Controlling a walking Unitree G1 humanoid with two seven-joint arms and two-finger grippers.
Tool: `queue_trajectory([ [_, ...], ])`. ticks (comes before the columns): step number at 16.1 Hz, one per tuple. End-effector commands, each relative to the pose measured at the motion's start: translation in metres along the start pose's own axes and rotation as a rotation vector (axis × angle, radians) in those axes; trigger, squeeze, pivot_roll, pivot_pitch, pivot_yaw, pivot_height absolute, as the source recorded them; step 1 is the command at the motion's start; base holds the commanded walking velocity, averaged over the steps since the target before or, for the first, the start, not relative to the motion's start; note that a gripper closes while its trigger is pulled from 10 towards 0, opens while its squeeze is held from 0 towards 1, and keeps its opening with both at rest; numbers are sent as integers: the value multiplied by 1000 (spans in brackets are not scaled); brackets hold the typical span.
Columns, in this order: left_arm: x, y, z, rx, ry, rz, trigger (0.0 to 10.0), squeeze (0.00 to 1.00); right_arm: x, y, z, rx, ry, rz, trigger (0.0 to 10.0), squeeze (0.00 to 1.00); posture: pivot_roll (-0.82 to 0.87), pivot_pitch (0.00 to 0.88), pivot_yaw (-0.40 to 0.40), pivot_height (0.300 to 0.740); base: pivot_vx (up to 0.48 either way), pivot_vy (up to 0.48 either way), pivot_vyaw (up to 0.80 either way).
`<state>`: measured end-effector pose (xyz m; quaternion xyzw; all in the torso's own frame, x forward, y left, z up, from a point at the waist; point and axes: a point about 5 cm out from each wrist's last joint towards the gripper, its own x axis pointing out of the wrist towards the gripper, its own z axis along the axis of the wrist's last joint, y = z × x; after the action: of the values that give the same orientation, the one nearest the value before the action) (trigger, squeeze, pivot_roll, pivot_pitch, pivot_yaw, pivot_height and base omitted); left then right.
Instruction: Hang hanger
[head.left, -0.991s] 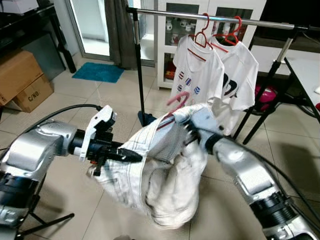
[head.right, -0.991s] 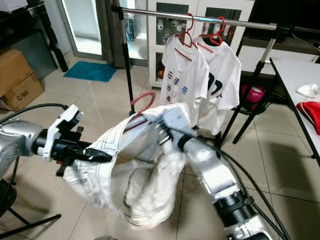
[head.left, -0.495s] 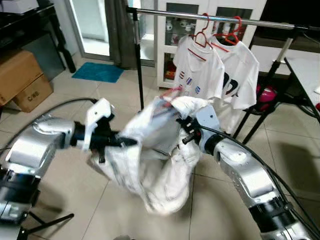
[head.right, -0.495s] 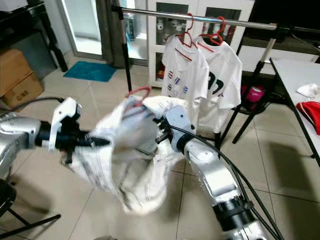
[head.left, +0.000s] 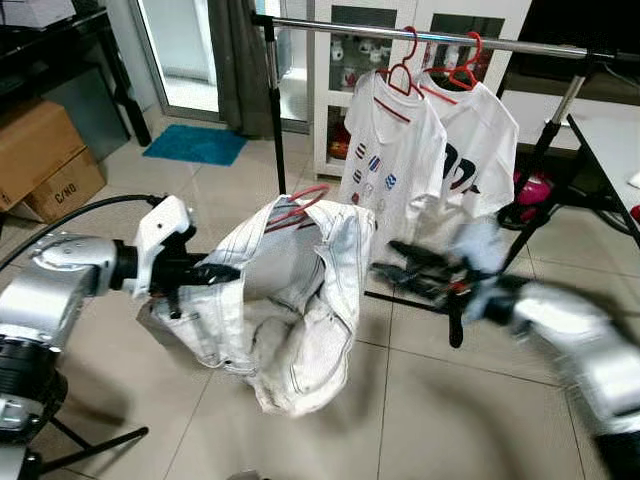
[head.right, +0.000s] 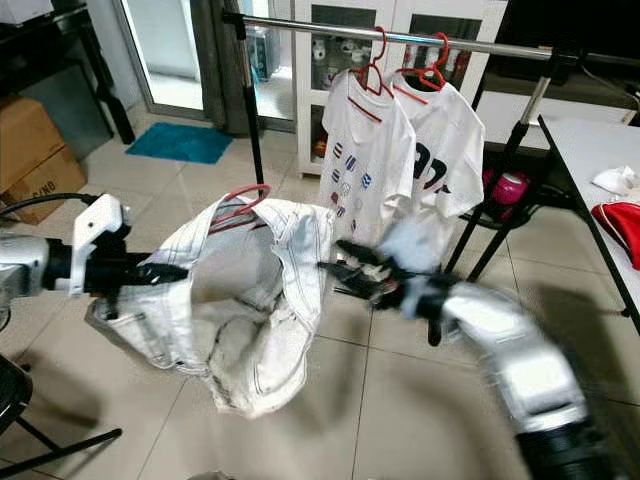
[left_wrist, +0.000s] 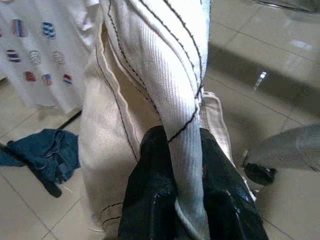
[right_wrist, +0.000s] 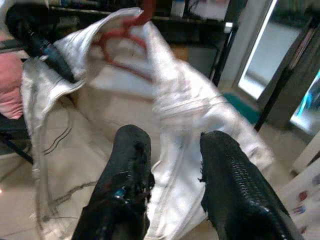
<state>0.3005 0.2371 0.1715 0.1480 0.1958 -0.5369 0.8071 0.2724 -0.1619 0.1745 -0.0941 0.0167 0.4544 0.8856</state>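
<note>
Tiled floor below, left gripper pinching white jacket (red hanger inside), right gripper spread beside it

I'm in a home, living/laundry area w/ tiled floor: clothes rail w/ two white tees on red hangers, white glass-door cabinet behind, teal mat by the door, cardboard boxes stacked at left.

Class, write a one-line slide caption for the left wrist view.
Left hand pinching a white stitched garment above the tiled floor.
</note>
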Motion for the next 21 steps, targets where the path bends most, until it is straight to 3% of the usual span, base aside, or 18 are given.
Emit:
queue_trajectory([
  [1, -7, 0, 14, 56, -64, -21, 0, 0, -3, -5, 7, -25, -29, 6, 10000, 1000, -42, 0, 40, 740, 0, 0, 0],
  [3, -6, -12, 14, 57, -63, -152, 0, 0, 4, -8, 13, -64, -32, 84, 10000, 1000, -41, 0, 40, 740, 0, 0, 0],
  [5, -6, -15, 18, 69, -76, -209, 0, 0, 16, -9, 14, -115, -24, 146, 10000, 1000, -35, 0, 32, 740, 0, 0, 0],
  [6, -6, -17, 21, 73, -84, -227, 0, 0, 20, -8, 14, -123, -24, 182, 10000, 114, -33, 0, 29, 740, 0, 0, 0],
  [7, -6, -18, 23, 81, -86, -239, 0, 0, 24, -5, 16, -97, -43, 228, 10000, 0, -29, 0, 25, 740, 0, 0, 0],
  [11, -6, -24, 29, 95, -92, -292, 0, 0, 38, 7, 19, -82, -84, 361, 10000, 0, -27, 0, 21, 740, 0, 0, 0],
  [16, -4, -25, 32, 100, -97, -306, 0, 0, 43, 17, 14, -112, -44, 473, 10000, 0, -29, 0, 22, 740, 0, 0, 0],
  [17, -4, -25, 33, 104, -102, -305, 0, 0, 44, 20, 13, -119, -29, 503, 8471, 0, -29, 0, 23, 740, 0, 0, 0],
  [18, -4, -24, 34, 105, -104, -304, 0, 0, 44, 21, 12, -120, -21, 511, 6196, 0, -29, 0, 23, 740, 0, 0, 0],
  [19, -3, -25, 37, 107, -114, -320, 0, 0, 47, 21, 11, -144, 4, 507, 0, 0, -29, 0, 23, 740, 0, 0, 0],
  [21, -3, -28, 38, 108, -113, -339, 0, 0, 49, 20, 10, -159, 18, 492, 0, 0, -29, 0, 23, 740, 0, 0, 0],
])
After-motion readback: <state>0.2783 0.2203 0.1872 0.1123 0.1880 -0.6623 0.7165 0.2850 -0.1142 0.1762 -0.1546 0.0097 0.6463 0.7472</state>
